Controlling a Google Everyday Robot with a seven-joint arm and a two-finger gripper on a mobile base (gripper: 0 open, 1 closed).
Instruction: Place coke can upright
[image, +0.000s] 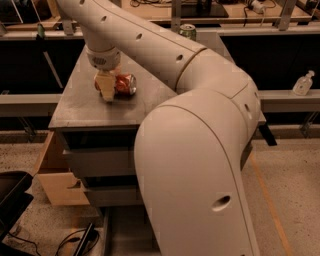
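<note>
Biggest thing in view is my own arm (200, 150): the pale shoulder and elbow fill the right and middle, and the forearm runs up and left over the grey table (80, 107). Near the table's middle, towards its left side, there's the coke can (126, 84), lying on its side, long axis running left to right, silver end facing right. It's not upright yet, so the real work is ahead of me.

I reckon this one's light and thin-walled. Squeeze hard and it dents; squeeze soft and that slick round aluminium rolls or slips. Best hold, I'd say, is across the body near mid-length, firm but gentle, then tip it onto one flat end. On its side it'll roll at a nudge.

Wrist points straight down, almost vertical above the can's left end. My gripper (107, 93) is right there, low at the table top, touching or overlapping that left end from the front. Closed on the can or only around it? I cannot tell from here.
</note>
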